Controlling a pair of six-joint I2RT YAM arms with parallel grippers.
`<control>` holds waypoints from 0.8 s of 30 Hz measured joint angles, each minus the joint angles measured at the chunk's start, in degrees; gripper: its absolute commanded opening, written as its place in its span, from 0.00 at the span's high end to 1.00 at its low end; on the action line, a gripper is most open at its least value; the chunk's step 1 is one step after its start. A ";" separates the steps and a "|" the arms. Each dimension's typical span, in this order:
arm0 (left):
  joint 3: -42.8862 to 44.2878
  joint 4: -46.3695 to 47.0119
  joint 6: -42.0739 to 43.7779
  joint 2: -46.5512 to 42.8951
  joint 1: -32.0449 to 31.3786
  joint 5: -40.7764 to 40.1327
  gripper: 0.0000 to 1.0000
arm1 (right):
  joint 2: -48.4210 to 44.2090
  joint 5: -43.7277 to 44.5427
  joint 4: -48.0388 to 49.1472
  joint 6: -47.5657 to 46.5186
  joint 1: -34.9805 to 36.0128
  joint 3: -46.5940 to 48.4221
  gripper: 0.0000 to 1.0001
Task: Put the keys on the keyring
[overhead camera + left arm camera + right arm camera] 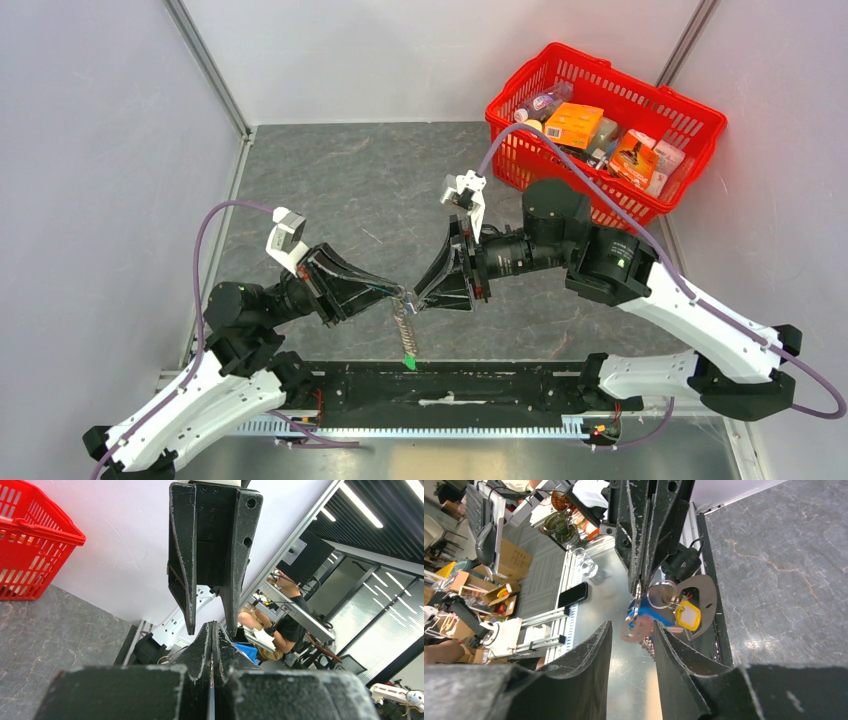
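My left gripper [403, 296] is shut on the keyring [405, 325] and holds it above the table's near edge. The chain and green tag [408, 360] hang down from it. In the right wrist view, the metal ring [663, 594], yellow tag [687, 617], grey strap loop [705, 597] and a blue-headed key [644, 614] hang in a bunch under the left fingers [646, 530]. A coppery key [636, 630] hangs there too. My right gripper [632, 624] is open, its tips just short of the bunch and facing the left gripper [213, 625] tip to tip.
A red basket [497, 110] full of boxes and bottles stands at the back right, and its corner shows in the left wrist view [30, 525]. Grey walls with metal posts close in the table. A black rail [450, 385] runs along the near edge.
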 measured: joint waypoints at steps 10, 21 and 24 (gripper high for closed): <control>-0.22 0.74 -0.59 -0.02 0.00 0.04 0.98 | -0.92 1.11 -1.20 -1.66 -0.02 0.02 0.54; -0.22 1.84 -1.09 0.42 0.00 0.04 0.98 | 0.02 1.07 -0.81 -1.57 -0.02 0.11 0.56; -0.22 1.92 -1.14 0.59 0.00 0.04 0.98 | 0.76 1.07 -0.66 -1.51 -0.02 0.11 0.57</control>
